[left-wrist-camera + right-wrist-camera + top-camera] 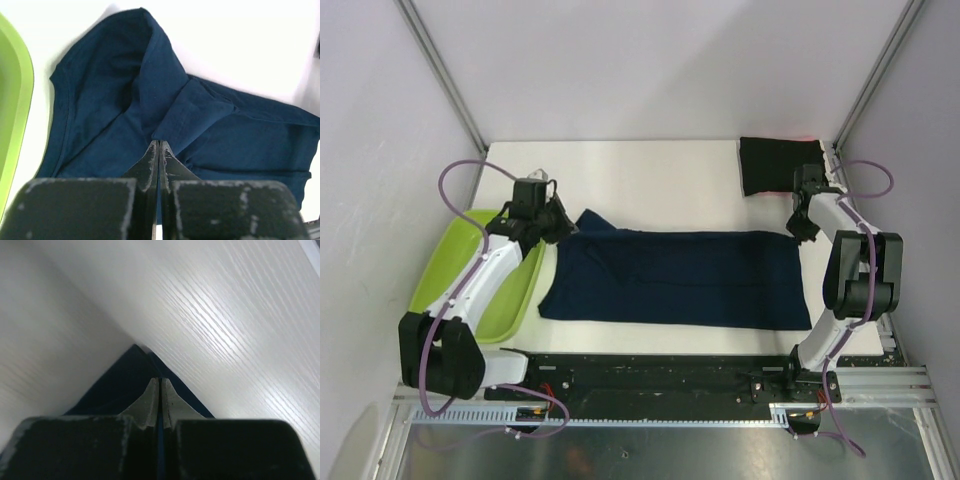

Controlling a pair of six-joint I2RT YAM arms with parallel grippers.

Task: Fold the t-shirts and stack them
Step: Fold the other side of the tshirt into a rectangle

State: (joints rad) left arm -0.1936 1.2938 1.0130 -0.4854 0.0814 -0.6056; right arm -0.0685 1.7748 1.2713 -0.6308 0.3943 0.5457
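The dark navy t-shirt (680, 280) lies as a long folded band across the middle of the white table (650, 180). My left gripper (558, 226) is shut on the shirt's raised far-left part; the left wrist view shows its closed tips (159, 145) in the navy cloth (110, 100). My right gripper (800, 230) is shut on the far-right corner, which pokes out past its closed tips (160, 382) as a navy point (130, 375). The black t-shirt (772, 168) lies folded at the back right, with a red-pink edge (800, 137) behind it.
A lime-green plastic tub (470, 270) stands at the table's left edge beside the left arm, and shows in the left wrist view (12, 100). Grey walls and metal posts close in the table. A black rail (670, 375) runs along the near edge.
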